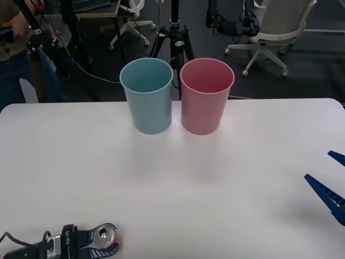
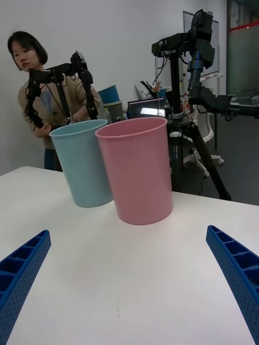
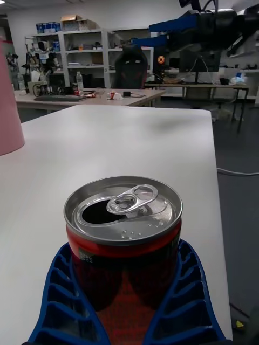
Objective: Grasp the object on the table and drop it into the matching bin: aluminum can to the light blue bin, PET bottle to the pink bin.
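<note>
From the front view, your left pincer (image 1: pixel 105 245) sits low at the near left corner of the white bench (image 1: pixel 172 183), its blue fingers curved around the aluminum can (image 1: pixel 103 236), whose silver top faces up. The light blue bin (image 1: pixel 147 96) and the pink bin (image 1: pixel 206 97) stand upright just beside each other near the far edge, blue on the left. Your right pincer (image 1: pixel 332 178) waits at the right edge with its fingers apart and nothing between them.

In the right wrist view, the right pincer's fingers (image 2: pixel 21 275) are spread wide toward both bins.

In the left wrist view, your left pincer's ribbed fingers (image 3: pixel 186 294) hug the red-sided can on both sides; the tab opening is already punched.
</note>
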You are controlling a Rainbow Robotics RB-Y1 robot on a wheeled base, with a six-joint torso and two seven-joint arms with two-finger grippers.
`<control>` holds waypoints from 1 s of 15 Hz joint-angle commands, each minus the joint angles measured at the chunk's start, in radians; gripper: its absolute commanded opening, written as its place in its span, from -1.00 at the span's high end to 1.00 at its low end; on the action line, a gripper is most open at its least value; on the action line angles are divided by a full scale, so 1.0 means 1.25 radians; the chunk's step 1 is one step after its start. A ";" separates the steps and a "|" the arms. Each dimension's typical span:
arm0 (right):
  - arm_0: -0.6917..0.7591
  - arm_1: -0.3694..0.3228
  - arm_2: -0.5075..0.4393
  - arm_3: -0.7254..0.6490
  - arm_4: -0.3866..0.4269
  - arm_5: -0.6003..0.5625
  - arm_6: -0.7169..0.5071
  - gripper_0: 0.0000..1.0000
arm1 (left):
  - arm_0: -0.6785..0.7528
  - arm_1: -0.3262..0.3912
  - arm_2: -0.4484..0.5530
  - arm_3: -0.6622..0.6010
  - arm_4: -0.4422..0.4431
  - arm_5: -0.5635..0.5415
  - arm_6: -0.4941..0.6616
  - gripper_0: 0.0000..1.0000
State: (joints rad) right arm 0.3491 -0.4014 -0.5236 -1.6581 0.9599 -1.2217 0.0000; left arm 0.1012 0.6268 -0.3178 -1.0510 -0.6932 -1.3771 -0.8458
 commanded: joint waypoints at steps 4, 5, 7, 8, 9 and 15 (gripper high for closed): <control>0.000 0.000 0.000 0.000 0.000 0.000 0.000 -1.00 | 0.107 0.046 0.102 -0.256 0.007 0.126 0.172 1.00; 0.000 0.000 0.000 0.000 0.000 0.000 0.000 -1.00 | 0.114 0.047 0.117 -0.285 0.007 0.146 0.197 1.00; 0.000 0.000 0.000 0.000 0.000 0.000 0.000 -1.00 | 0.124 0.046 0.141 -0.345 0.007 0.189 0.253 1.00; 0.000 0.000 0.000 0.000 0.000 0.000 0.000 -1.00 | 0.128 0.046 0.152 -0.373 0.005 0.212 0.272 1.00; 0.000 0.000 0.000 0.000 0.000 0.000 0.000 -1.00 | 0.128 0.046 0.161 -0.391 0.004 0.227 0.290 1.00; 0.000 0.000 0.000 0.000 0.000 0.000 0.000 -1.00 | 0.142 0.045 0.231 -0.481 -0.038 0.305 0.373 1.00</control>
State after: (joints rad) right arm 0.3491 -0.4014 -0.5236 -1.6580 0.9599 -1.2217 0.0000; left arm 0.2812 0.6827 -0.0293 -1.6448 -0.7405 -1.0008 -0.3825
